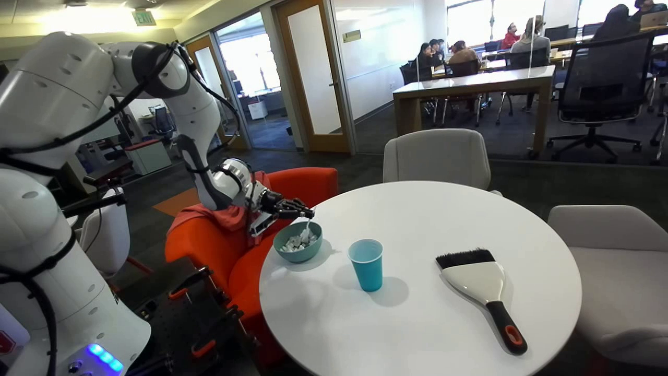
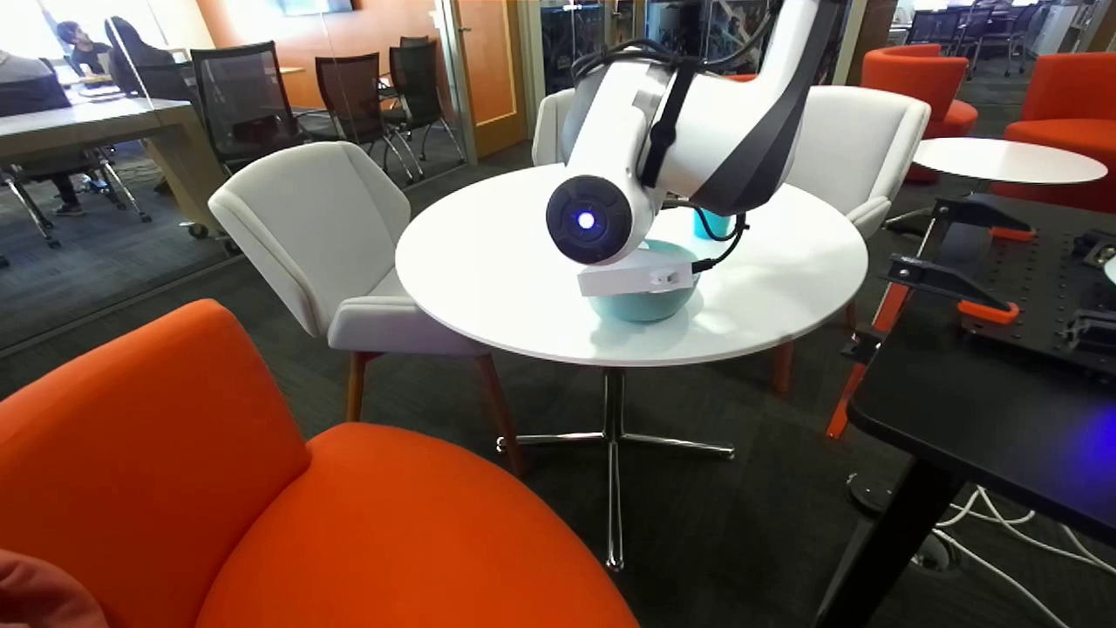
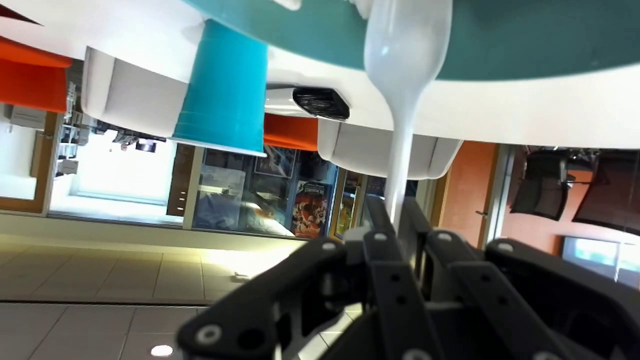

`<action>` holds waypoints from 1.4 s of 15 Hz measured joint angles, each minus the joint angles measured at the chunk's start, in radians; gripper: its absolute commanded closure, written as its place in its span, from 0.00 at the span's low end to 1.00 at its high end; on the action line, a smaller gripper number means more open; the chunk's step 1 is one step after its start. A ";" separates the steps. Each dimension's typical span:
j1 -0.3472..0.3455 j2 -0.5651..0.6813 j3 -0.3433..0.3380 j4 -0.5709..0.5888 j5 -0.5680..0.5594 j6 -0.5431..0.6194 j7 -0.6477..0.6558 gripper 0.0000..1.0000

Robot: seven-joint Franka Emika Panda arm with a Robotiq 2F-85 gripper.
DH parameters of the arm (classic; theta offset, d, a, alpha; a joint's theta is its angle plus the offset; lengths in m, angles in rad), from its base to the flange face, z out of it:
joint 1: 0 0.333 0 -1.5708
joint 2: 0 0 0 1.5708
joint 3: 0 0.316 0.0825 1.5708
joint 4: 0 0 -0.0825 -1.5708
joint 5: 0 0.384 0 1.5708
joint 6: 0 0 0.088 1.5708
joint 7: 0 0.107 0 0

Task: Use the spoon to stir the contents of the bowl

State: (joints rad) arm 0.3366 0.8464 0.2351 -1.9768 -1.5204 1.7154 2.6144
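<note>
A translucent white plastic spoon (image 3: 406, 65) slants down into a small, round teal-green bowl (image 1: 302, 256), its handle pinched between the closed jaws of the black two-fingered gripper (image 3: 394, 205). Whitish lumpy pieces (image 1: 292, 244) lie in the bowl, beside the spoon's wide end. The bowl sits near the edge of a round white table (image 1: 428, 224). Near it stands a tapered bright blue cup (image 1: 370, 275), its inner bottom hidden. Well apart lies a white brush (image 1: 476, 282) with black bristles and a black-and-orange handle.
</note>
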 measured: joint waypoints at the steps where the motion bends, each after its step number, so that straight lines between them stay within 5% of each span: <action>1: -0.002 -0.018 0.005 0.001 0.000 0.001 -0.001 0.97; 4: -0.015 -0.102 0.027 -0.001 0.020 0.008 -0.012 0.97; 5: -0.020 -0.131 0.032 -0.011 0.034 0.012 -0.016 0.89; 13: -0.027 -0.197 0.038 -0.062 0.067 0.020 -0.034 0.97; 21: -0.170 -0.194 -0.033 0.162 0.353 0.182 -0.183 0.97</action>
State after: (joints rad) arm 0.1665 0.6526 0.2018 -1.8149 -1.1674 1.8971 2.4315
